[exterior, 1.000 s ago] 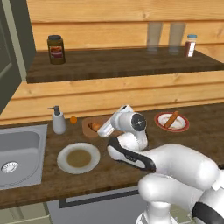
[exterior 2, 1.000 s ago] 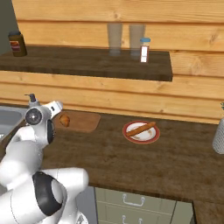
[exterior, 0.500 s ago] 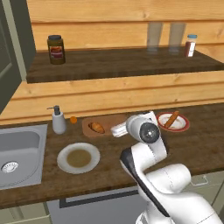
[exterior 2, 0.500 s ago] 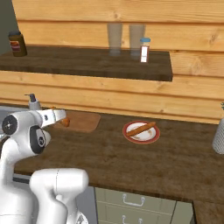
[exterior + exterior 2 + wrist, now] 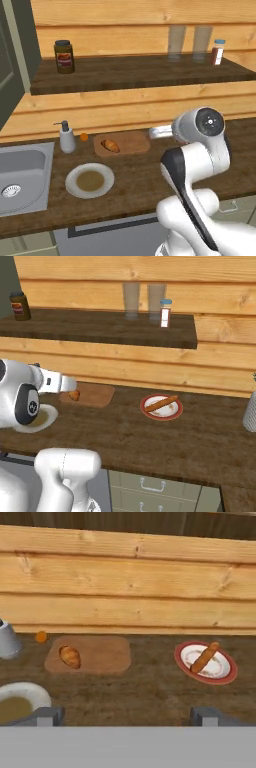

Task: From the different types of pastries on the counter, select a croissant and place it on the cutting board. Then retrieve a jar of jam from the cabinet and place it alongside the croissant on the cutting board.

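**Croissant's parked, now go get the jam**

Your gripper (image 5: pixel 125 714) has its jaws spread wide with nothing between them; in the hand view the two tips sit far apart at the bottom, looking across the counter (image 5: pixel 150 694) toward the wood wall. So you're free-handed, which is what you want for this bit.

Looks to me like the first half is done: the croissant (image 5: pixel 70 656) is lying on the cutting board (image 5: pixel 100 654), toward its left end, ahead of the jaws and off to their left, well apart from them. Leave it alone. The right part of the board is bare, so that's your landing spot for the jar later.

The step in hand, as I read it, is the cabinet run. I can't spot the jam jar anywhere here. All I can see is a dark olive panel at the far left (image 5: pixel 12 60), which I'd guess is the cabinet, so you'll need to swing or drive left.

Tips:
- Don't get fooled by the dark jar (image 5: pixel 63 56) on the open shelf (image 5: pixel 140 72), or the blue-capped bottle (image 5: pixel 217 52). Wrong ones.
- Lift clear of the soap dispenser (image 5: pixel 66 137) and the plate (image 5: pixel 90 180) as you swing over.
- Keep the jaws spread until you're around the jar.
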You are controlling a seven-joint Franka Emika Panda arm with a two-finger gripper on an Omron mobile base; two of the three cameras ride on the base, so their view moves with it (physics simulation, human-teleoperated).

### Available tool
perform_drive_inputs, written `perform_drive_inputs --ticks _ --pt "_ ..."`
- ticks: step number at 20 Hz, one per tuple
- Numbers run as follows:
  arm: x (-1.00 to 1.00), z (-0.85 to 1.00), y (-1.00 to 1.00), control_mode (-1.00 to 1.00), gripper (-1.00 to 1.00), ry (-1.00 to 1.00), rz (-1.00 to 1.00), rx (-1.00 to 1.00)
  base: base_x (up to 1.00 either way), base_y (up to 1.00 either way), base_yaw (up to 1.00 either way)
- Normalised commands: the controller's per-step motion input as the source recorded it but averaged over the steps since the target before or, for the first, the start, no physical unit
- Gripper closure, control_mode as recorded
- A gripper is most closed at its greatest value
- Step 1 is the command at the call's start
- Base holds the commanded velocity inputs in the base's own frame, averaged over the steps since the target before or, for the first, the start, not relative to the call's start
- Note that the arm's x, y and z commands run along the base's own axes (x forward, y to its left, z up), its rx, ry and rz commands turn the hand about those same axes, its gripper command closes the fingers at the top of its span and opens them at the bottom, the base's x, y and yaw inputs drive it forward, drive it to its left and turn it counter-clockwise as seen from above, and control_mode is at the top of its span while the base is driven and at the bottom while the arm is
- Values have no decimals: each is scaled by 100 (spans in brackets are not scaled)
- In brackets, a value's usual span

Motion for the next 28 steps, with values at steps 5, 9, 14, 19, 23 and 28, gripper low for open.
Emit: perform_drive_inputs --ticks 5,9,14,19,23,28 --pt "-100 0 -32 -100 -100 -4 0 29 0 0 0" --pt "-100 1 -7 -100 -100 -16 0 14 0 0 0" --pt "-98 7 0 -100 -100 -23 0 0 0 0 0" --pt "-100 0 -1 -100 -100 -19 0 0 0 0 0" --pt "-80 1 -2 -100 -100 -14 0 0 0 0 0" --pt "0 0 0 100 -100 0 0 0 -8 2 0"
